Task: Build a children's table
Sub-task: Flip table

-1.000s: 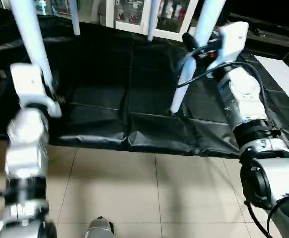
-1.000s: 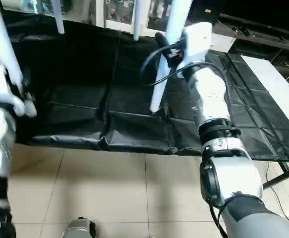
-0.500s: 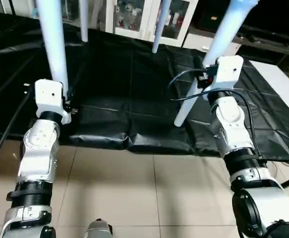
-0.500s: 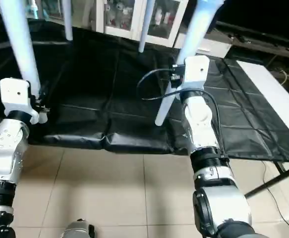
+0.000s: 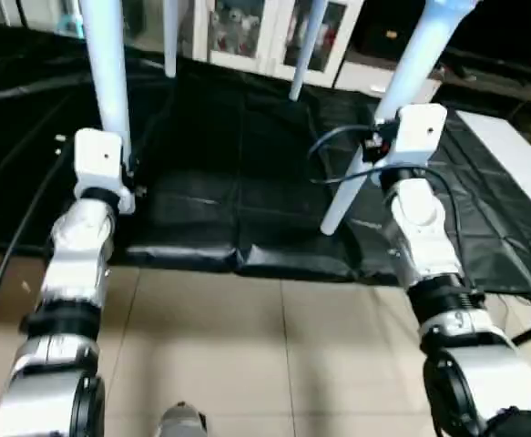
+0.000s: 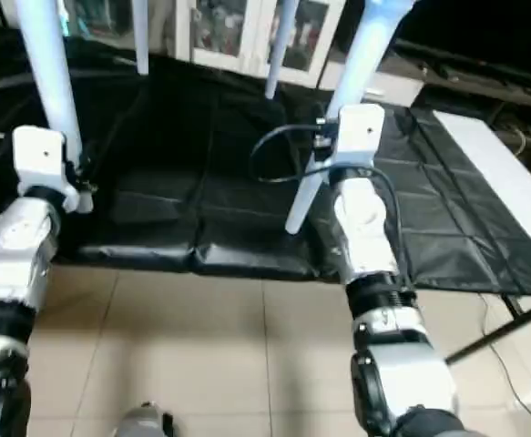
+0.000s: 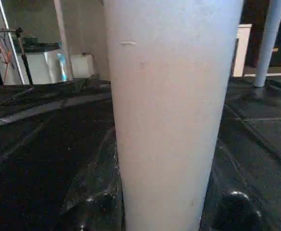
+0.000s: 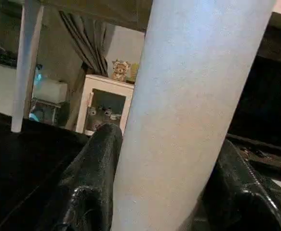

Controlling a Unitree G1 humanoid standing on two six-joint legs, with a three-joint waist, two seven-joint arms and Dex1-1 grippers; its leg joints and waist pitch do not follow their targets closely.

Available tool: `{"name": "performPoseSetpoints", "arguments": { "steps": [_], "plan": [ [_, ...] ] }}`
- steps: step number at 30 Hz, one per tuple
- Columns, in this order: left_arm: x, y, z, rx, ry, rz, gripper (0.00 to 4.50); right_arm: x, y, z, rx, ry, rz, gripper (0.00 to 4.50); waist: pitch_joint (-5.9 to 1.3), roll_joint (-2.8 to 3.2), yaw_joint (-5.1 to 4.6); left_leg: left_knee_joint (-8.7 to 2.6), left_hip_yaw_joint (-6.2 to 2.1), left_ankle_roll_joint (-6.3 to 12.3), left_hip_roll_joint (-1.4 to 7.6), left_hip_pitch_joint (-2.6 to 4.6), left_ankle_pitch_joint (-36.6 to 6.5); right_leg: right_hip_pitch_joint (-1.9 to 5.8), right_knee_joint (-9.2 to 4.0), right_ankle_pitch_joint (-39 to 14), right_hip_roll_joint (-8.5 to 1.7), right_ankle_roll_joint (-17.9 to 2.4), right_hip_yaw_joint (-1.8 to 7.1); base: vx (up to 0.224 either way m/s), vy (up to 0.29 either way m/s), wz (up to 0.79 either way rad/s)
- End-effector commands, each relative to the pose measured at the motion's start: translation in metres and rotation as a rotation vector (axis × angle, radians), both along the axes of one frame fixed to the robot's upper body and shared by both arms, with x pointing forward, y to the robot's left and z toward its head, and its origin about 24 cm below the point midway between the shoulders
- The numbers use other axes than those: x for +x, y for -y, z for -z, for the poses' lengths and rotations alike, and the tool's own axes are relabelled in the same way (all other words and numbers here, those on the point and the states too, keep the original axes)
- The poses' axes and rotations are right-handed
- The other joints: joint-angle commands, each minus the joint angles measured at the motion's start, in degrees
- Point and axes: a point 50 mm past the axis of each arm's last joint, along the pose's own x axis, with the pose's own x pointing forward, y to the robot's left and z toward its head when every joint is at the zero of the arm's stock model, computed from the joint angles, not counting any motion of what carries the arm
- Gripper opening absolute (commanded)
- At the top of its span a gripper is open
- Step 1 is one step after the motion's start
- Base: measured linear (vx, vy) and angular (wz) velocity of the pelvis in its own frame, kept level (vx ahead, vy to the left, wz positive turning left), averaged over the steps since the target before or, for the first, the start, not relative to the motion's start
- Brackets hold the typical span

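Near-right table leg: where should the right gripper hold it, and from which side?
On the bare round shaft, mid-length, coming in level from the robot's side, one finger each side. The near-right leg is a smooth tube leaning a little, its foot on the black cover, so nothing else offers a hold. The right gripper already straddles it this way.

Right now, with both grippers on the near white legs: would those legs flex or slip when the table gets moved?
Probably stiff: the right leg looks like a thick, straight tube. Its surface looks smooth, so the right gripper's fingers could slide along it. The left leg looks the same.
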Motion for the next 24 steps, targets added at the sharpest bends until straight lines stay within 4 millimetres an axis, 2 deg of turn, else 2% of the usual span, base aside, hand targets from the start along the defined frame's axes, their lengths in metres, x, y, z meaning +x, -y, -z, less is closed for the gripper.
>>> {"name": "performPoseSetpoints", "arguments": {
  "steps": [1, 2, 4, 7, 8, 10, 11, 12, 13, 15, 16, 17, 18, 20, 21, 22, 23, 24],
  "plan": [
    [0.003, 0.009, -0.027, 0.064, 0.107, 0.06, 1.56, -0.005, 0.007, 0.02, -0.04, -0.071, -0.002, 2.5, -5.51, 3.15, -1.13, -5.95, -3.11, -12.45, 4.21, 4.42, -30.0, -0.04, -4.08, -8.8, -5.65, -6.6, 3.32, 0.0, 0.0, 0.0],
    [0.003, 0.01, -0.029, 0.064, 0.118, 0.066, 2.12, -0.005, 0.007, 0.02, -0.034, -0.067, -0.011, 2.63, -5.52, 3.11, -1.17, -5.93, -3.08, -12.14, 4.25, 4.37, -29.0, 0.09, -3.99, -7.7, -5.6, -6.7, 3.31, 0.0, 0.0, 0.0],
    [-0.001, 0.011, -0.03, 0.062, 0.149, 0.079, 2.26, -0.005, 0.009, 0.019, -0.032, -0.065, -0.013, 2.74, -5.56, 3.14, -1.23, -6.03, -3.16, -11.97, 4.33, 4.17, -28.2, 0.39, -3.91, -6.6, -5.65, -6.9, 3.25, 0.0, 0.0, 0.0],
    [-0.01, 0.013, -0.032, 0.057, 0.198, 0.092, 2.6, -0.005, 0.015, 0.017, -0.026, -0.05, -0.018, 3.08, -5.58, 2.68, -1.68, -5.99, -3.14, -11.2, 4.47, 3.64, -25.4, 1.03, -3.51, -4.5, -5.76, -7.5, 3.19, 0.0, 0.0, 0.0],
    [-0.013, 0.013, -0.033, 0.057, 0.216, 0.093, 2.68, -0.006, 0.017, 0.015, -0.025, -0.039, -0.026, 3.12, -5.45, 2.75, -1.66, -5.92, -3.05, -10.89, 4.51, 3.59, -25.3, 1.01, -3.62, -5.3, -5.9, -7.5, 3.27, 0.0, 0.0, 0.0],
    [-0.018, 0.013, -0.035, 0.026, 0.246, 0.083, 2.77, -0.007, 0.018, 0.012, -0.009, -0.022, -0.049, 3.33, -5.33, 2.29, -1.88, -5.69, -2.78, -10.14, 4.36, 3.68, -25.1, 0.87, -3.83, -7.2, -5.89, -7.5, 3.42, 0.0, 0.0, 0.0],
    [-0.02, 0.013, -0.037, 0.028, 0.259, 0.084, 2.9, -0.007, 0.019, 0.011, -0.005, -0.014, -0.05, 3.45, -5.27, 2.28, -1.96, -5.63, -2.75, -9.75, 4.36, 3.66, -25.2, 0.82, -4.08, -8.8, -5.92, -7.3, 3.5, 0.0, 0.0, 0.0],
    [-0.022, 0.012, -0.039, 0.03, 0.277, 0.079, 3.04, -0.008, 0.019, 0.009, 0.005, -0.001, -0.058, 3.51, -5.22, 2.37, -2.08, -5.68, -2.86, -9.7, 4.44, 3.6, -25.4, 0.82, -4.2, -10.0, -5.91, -7.0, 3.5, 0.0, 0.0, 0.0],
    [-0.025, 0.012, -0.04, 0.027, 0.293, 0.077, 3.04, -0.01, 0.019, 0.009, 0.005, 0.006, -0.063, 3.51, -5.23, 2.12, -2.14, -5.7, -2.88, -9.66, 4.49, 3.58, -25.3, 0.82, -4.23, -10.3, -5.9, -6.8, 3.47, 0.0, 0.0, 0.0],
    [-0.032, 0.013, -0.043, 0.031, 0.321, 0.079, 3.16, -0.012, 0.019, 0.009, 0.005, 0.014, -0.069, 3.75, -5.25, 2.31, -2.4, -5.81, -3.02, -9.76, 4.52, 3.58, -25.3, 0.77, -4.11, -10.3, -5.68, -6.6, 3.37, 0.0, 0.0, 0.0],
    [-0.036, 0.014, -0.044, 0.037, 0.332, 0.084, 3.24, -0.014, 0.019, 0.01, 0.006, 0.013, -0.073, 3.83, -5.12, 1.96, -2.42, -5.9, -3.06, -9.76, 4.64, 3.57, -25.7, 0.75, -4.21, -10.9, -5.73, -6.5, 3.32, 0.0, 0.0, 0.0],
    [-0.037, 0.014, -0.044, 0.04, 0.333, 0.084, 3.36, -0.014, 0.019, 0.01, 0.007, 0.013, -0.073, 3.88, -5.18, 2.07, -2.41, -5.87, -3.07, -9.82, 4.67, 3.56, -25.7, 0.76, -4.17, -10.8, -5.82, -6.5, 3.33, 0.0, 0.0, 0.0],
    [-0.039, 0.014, -0.044, 0.045, 0.337, 0.085, 3.47, -0.015, 0.019, 0.01, 0.008, 0.013, -0.073, 3.96, -5.1, 1.88, -2.45, -5.83, -2.95, -9.62, 4.52, 3.63, -26.0, 0.59, -4.31, -11.4, -5.68, -6.3, 3.36, 0.0, 0.0, 0.0],
    [-0.048, 0.01, -0.042, 0.063, 0.342, 0.051, 3.53, -0.019, 0.019, 0.011, 0.004, 0.026, -0.073, 4.09, -5.09, 1.82, -2.34, -5.75, -2.87, -9.16, 4.43, 3.59, -25.5, 0.55, -4.42, -11.4, -5.67, -6.1, 3.5, 0.0, 0.0, 0.0],
    [-0.052, 0.008, -0.041, 0.062, 0.348, 0.033, 3.71, -0.022, 0.02, 0.012, -0.005, 0.042, -0.079, 4.2, -5.09, 1.8, -2.42, -5.72, -2.88, -9.03, 4.38, 3.51, -25.3, 0.6, -4.39, -11.5, -5.62, -6.0, 3.5, 0.0, 0.0, 0.0],
    [-0.061, 0.002, -0.039, 0.061, 0.362, -0.013, 3.71, -0.031, 0.02, 0.012, -0.027, 0.083, -0.097, 4.2, -5.09, 2.48, -2.2, -5.82, -3.02, -9.18, 4.51, 3.41, -25.7, 0.75, -4.28, -11.2, -5.65, -5.9, 3.53, 0.0, 0.0, 0.0],
    [-0.065, 0.0, -0.039, 0.052, 0.369, -0.031, 3.83, -0.035, 0.02, 0.013, -0.03, 0.102, -0.111, 4.2, -4.92, 2.18, -2.24, -5.98, -3.12, -9.26, 4.73, 3.28, -26.4, 0.67, -4.52, -11.5, -5.72, -5.2, 3.53, 0.0, 0.0, 0.0],
    [-0.065, 0.0, -0.039, 0.052, 0.369, -0.031, 3.9, -0.035, 0.02, 0.013, -0.03, 0.102, -0.111, 4.2, -5.04, 2.12, -2.29, -5.86, -3.07, -9.2, 4.5, 3.73, -27.5, 0.41, -4.68, -12.3, -5.43, -5.2, 3.48, 0.0, 0.0, 0.0]
  ]
}}
